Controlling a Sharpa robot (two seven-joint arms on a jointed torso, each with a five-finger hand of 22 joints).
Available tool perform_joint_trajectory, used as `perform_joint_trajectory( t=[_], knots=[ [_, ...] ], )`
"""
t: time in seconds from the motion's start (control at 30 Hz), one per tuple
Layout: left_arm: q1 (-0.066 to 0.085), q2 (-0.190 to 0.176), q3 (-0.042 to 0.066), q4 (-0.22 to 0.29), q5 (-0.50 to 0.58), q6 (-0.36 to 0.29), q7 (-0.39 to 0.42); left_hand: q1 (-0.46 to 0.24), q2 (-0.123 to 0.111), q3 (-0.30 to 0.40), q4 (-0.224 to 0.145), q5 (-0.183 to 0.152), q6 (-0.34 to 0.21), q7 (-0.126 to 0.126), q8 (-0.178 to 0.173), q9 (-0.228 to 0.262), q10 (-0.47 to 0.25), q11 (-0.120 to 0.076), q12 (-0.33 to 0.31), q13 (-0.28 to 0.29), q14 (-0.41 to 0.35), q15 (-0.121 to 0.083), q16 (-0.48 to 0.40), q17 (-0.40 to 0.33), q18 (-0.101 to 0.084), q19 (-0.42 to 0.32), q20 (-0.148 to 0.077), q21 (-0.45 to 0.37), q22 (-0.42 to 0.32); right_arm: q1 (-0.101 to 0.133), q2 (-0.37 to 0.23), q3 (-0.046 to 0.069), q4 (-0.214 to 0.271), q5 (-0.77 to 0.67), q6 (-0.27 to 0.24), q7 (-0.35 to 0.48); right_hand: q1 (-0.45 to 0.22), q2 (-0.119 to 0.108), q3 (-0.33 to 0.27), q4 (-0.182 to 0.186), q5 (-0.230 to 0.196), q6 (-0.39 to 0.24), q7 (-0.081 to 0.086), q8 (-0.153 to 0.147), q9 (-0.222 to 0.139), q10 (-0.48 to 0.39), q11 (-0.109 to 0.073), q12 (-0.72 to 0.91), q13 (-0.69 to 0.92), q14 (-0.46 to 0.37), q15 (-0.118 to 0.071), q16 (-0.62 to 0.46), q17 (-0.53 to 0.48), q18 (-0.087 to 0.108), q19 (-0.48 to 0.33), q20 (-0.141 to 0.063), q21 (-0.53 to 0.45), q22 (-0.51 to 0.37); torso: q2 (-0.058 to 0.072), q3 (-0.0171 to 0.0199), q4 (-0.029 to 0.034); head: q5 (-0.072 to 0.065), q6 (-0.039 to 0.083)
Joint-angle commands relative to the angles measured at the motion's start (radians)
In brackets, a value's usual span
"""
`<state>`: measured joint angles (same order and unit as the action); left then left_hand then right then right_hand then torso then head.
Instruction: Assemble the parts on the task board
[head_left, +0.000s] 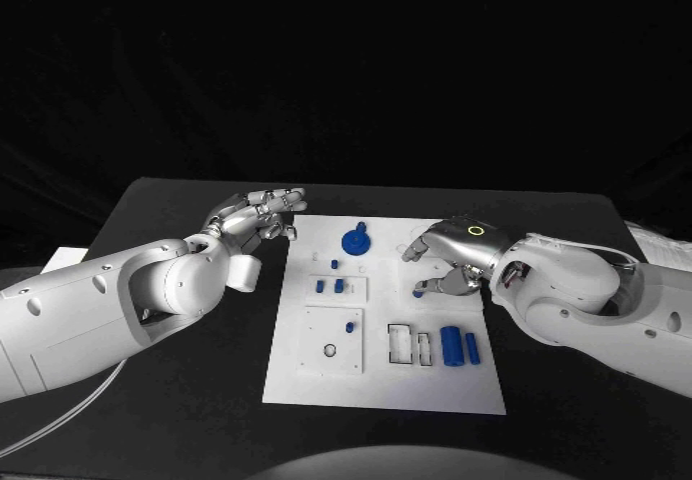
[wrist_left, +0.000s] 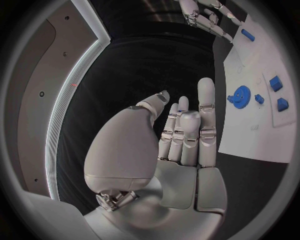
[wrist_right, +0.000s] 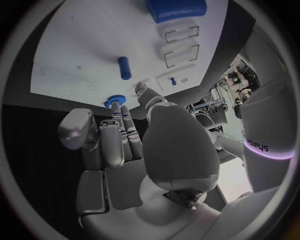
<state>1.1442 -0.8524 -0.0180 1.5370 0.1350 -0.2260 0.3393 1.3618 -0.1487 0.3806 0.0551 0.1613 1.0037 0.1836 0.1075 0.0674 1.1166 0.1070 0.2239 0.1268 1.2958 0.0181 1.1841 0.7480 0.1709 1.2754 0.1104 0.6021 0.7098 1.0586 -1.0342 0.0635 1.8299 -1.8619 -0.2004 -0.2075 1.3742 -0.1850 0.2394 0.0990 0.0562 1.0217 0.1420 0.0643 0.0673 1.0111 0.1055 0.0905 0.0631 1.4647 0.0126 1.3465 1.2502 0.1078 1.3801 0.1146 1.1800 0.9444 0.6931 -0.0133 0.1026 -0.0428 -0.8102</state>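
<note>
At the board's (head_left: 387, 395) right edge, a small blue part (head_left: 420, 293) under the right hand (head_left: 451, 262). Beside the far left corner, left hand (head_left: 257, 218) hovering empty, fingers loosely apart. Blue gear (head_left: 353, 241) lying on the plate's far end.

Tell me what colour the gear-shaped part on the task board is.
Blue. The gear-shaped part lies on the white task board, clearest in the head view.

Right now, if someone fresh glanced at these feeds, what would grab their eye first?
Probably the white task board in the middle of the black table, dotted with small blue parts, the round gear-like piece near its far end standing out most. Next, the two silver hands flanking it: the left hand hovers empty off the board's far left corner, while the right hand hovers over a small blue part at the board's right edge.
</note>
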Motion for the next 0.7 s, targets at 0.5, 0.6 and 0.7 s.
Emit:
perform_joint_trajectory(
  t=[0.5,0.6,0.7],
  knots=[
    [0.000,0.001,0.000,0.002,-0.006,0.019,0.002,0.005,0.010,-0.004,-0.004,-0.004,-0.007,0.001,0.006,0.001,-0.007,-0.001,0.010,0.003,-0.010,0.000,-0.004,-0.003,0.010,-0.002,0.004,-0.005,-0.002,0.000,-0.013,-0.008,-0.033,-0.014,0.113,-0.018,0.070,0.020,-0.090,0.058,0.005,-0.001,-0.031,0.000,0.000,0.040,-0.013,0.039,0.004,0.047,-0.007,-0.005,-0.006,0.009,0.008,-0.007,-0.009,-0.006,-0.001,0.0001,0.0011,0.001,-0.003],
    [0.000,0.001,0.000,0.002,-0.007,0.018,0.002,0.005,0.010,-0.004,-0.004,-0.004,-0.007,0.001,0.006,0.001,-0.007,-0.001,0.011,0.003,-0.010,0.000,-0.004,-0.003,0.010,-0.002,0.004,-0.005,-0.002,-0.004,-0.010,-0.010,-0.033,-0.012,0.124,-0.011,0.075,0.027,-0.089,0.058,0.006,0.003,-0.031,0.001,0.000,0.055,-0.017,0.046,0.004,0.047,-0.010,-0.005,-0.006,0.009,0.009,-0.010,-0.008,-0.005,0.000,-0.0007,0.0006,0.001,-0.003],
    [0.000,0.000,0.000,0.002,-0.007,0.019,0.002,0.005,0.010,-0.005,-0.004,-0.004,-0.008,0.001,0.007,0.001,-0.008,-0.001,0.011,0.003,-0.010,0.000,-0.003,-0.003,0.010,-0.002,0.004,-0.005,-0.002,-0.009,-0.004,-0.011,-0.033,-0.008,0.131,-0.002,0.088,0.042,-0.079,0.055,0.006,0.012,-0.029,0.002,0.001,0.082,-0.024,0.055,0.004,0.048,-0.016,-0.004,-0.007,0.009,0.012,-0.014,-0.007,-0.002,0.000,-0.0012,0.0007,0.002,-0.004]
  ],
)
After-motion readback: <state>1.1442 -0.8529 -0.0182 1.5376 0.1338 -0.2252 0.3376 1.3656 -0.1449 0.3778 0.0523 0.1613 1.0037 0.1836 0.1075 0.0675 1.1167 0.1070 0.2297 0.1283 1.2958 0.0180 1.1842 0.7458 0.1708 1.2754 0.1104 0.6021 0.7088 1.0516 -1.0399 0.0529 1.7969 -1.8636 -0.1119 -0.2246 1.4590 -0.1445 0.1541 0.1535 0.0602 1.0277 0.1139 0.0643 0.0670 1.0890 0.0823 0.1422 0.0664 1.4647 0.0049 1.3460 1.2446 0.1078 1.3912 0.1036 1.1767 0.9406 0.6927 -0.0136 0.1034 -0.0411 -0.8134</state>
